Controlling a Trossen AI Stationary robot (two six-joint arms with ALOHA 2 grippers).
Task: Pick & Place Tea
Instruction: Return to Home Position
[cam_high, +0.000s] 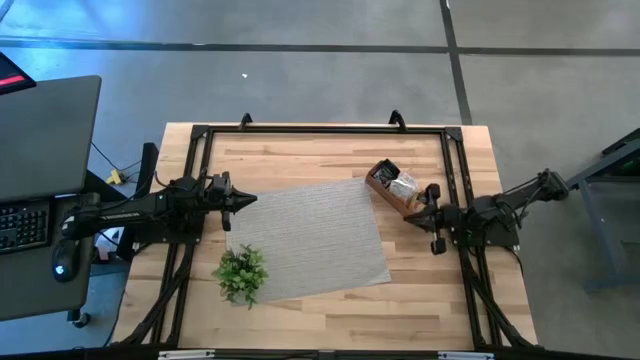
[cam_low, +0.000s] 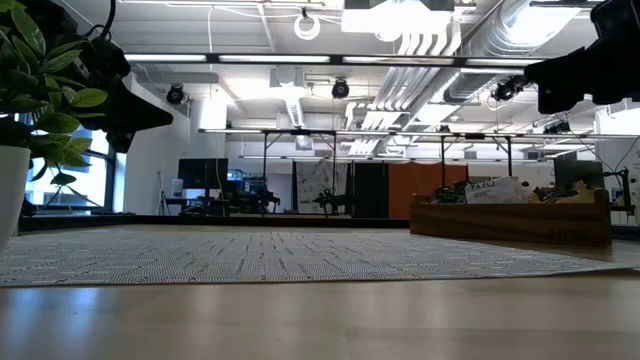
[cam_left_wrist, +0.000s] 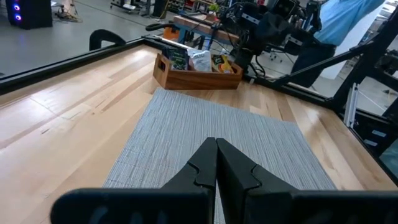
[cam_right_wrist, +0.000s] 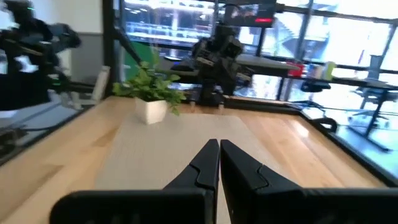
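Showing both arms raised above the table, facing each other across the grey woven mat. The left gripper sits over the mat's edge, its fingers pressed flat together with nothing between them. The right gripper sits at the opposite edge, its fingers likewise closed tight and empty.

The tea stands packed in the wooden organizer, just beside the right gripper's tips and well across the mat from the left gripper. Dark sachets fill the end farther from the right gripper, and yellow-orange ones fill the end nearer it. Printing shows on several sachets, including a pale one in the low view, but none of it can be read.

A potted plant stands near the left gripper, on the mat's corner.
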